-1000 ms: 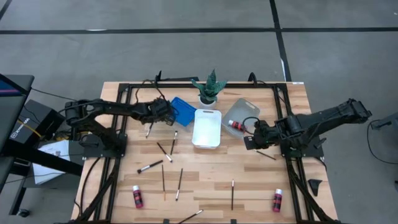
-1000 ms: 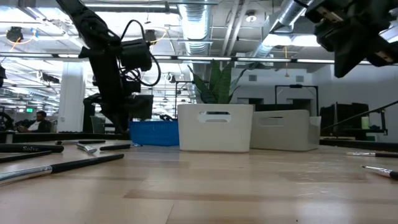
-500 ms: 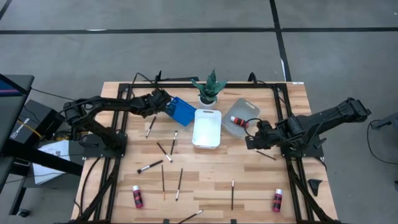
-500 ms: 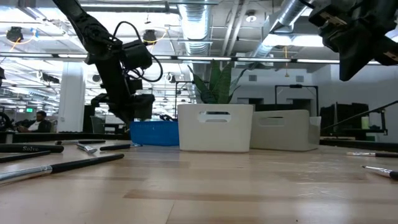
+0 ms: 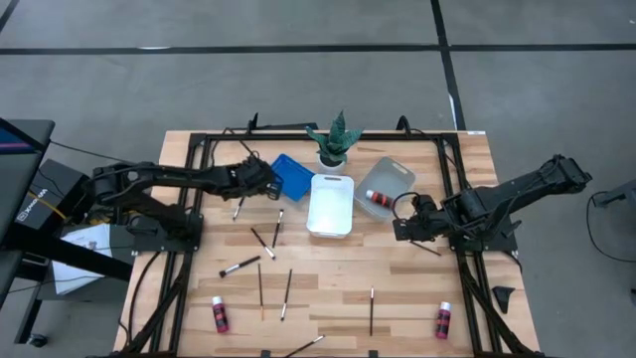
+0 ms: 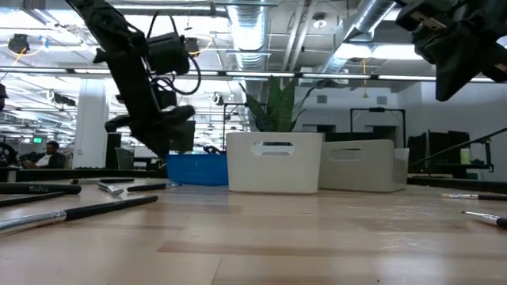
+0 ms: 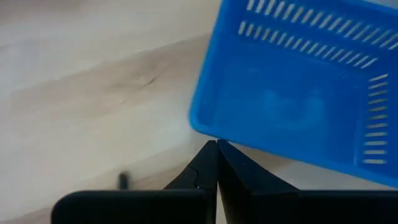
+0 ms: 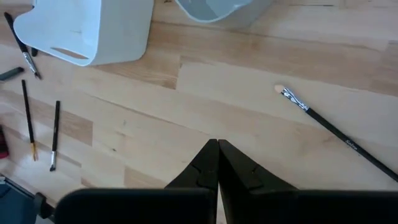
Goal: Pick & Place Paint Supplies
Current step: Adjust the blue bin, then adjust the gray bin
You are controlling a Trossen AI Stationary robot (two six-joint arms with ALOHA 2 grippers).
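While the left gripper [image 5: 268,183] hangs with its fingers pressed together and empty just beside the near corner of the blue tray [image 5: 292,175], the right gripper [image 5: 400,229] is likewise pinched shut on nothing above bare wood, near the grey tray [image 5: 394,177]. One red bottle [image 5: 378,199] lies in that grey tray, and two more [image 5: 219,314] lie at the table's front edge. Paintbrushes [image 5: 239,266] lie scattered in front of the white tray [image 5: 331,207], one [image 8: 326,127] close ahead of the right gripper.

closed fingers [image 8: 217,163] above wooden table [image 8: 249,112], paintbrush [image 8: 329,129], white tray [image 8: 93,28]
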